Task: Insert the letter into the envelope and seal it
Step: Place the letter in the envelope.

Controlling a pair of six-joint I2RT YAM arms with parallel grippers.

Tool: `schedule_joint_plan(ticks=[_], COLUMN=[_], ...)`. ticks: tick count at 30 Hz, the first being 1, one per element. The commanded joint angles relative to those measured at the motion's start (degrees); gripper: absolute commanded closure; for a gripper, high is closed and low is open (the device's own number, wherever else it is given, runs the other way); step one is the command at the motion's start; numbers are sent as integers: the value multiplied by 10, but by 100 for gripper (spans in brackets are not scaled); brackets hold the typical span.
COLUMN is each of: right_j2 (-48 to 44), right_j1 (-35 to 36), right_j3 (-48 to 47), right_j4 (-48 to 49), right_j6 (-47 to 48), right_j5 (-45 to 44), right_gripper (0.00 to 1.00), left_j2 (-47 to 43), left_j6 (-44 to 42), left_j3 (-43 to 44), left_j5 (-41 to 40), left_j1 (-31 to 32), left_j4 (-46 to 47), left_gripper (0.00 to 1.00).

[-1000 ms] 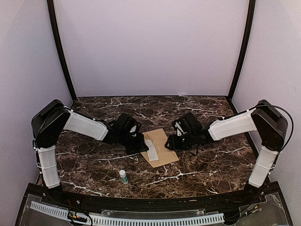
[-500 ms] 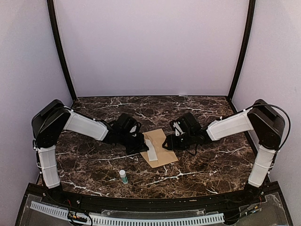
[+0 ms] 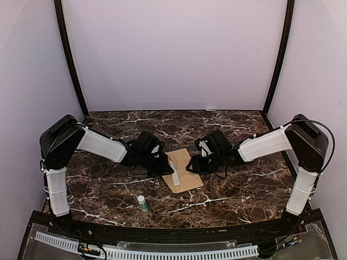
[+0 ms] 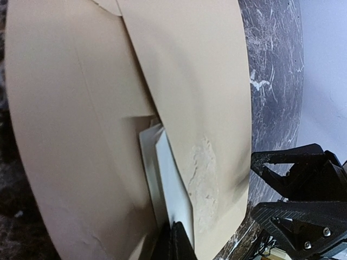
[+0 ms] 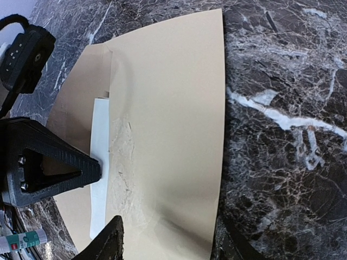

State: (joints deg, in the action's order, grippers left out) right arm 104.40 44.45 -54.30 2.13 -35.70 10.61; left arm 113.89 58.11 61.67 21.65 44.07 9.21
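Top external view, nearest first: a small bottle [image 3: 142, 202] stands alone close to the near edge of the table [image 3: 244, 189], well apart from the work. Mid-table the envelope [image 3: 186, 176] lies flat between the two grippers. The letter [image 3: 173, 169], a white sheet, lies on its left half, partly tucked into the mouth. The left gripper [image 3: 162, 166] has its jaws pressed fully together on the letter's free edge. The right gripper [image 3: 195, 164] has its jaws roughly halfway apart with nothing in them, its fingertips astride the envelope's right edge. Both papers look thin, light and floppy. The tan face already bows upward in the wrist views, so it would likely buckle under a push and skate on the polished stone. Best hold, I judge: the letter by its exposed edge, as now, and the envelope pinned flat on its right half, clear of the mouth. A rough pale patch [image 4: 203, 181] beside the mouth may be glue or scuffed paper; I cannot tell which. Also unclear are how deep the letter sits inside, the flap, mostly cut off at the far end, and whether the right fingertips touch the paper.
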Motion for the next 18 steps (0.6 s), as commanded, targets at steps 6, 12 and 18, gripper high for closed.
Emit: schedule_joint_plan(ticks=[6, 12, 18], right_j2=[5, 5, 7], right_j1=[-2, -3, -2], right_j3=[-5, -4, -3], right_j4=[23, 25, 22], right_j6=[1, 0, -2], right_j5=[11, 13, 7], right_gripper=[46, 46, 47], left_j2=[19, 25, 28], left_j6=[12, 15, 1], left_j3=[29, 35, 48], left_j5=[5, 5, 4], left_j1=[15, 17, 17], left_j4=[13, 19, -4], left_gripper=[100, 100, 97])
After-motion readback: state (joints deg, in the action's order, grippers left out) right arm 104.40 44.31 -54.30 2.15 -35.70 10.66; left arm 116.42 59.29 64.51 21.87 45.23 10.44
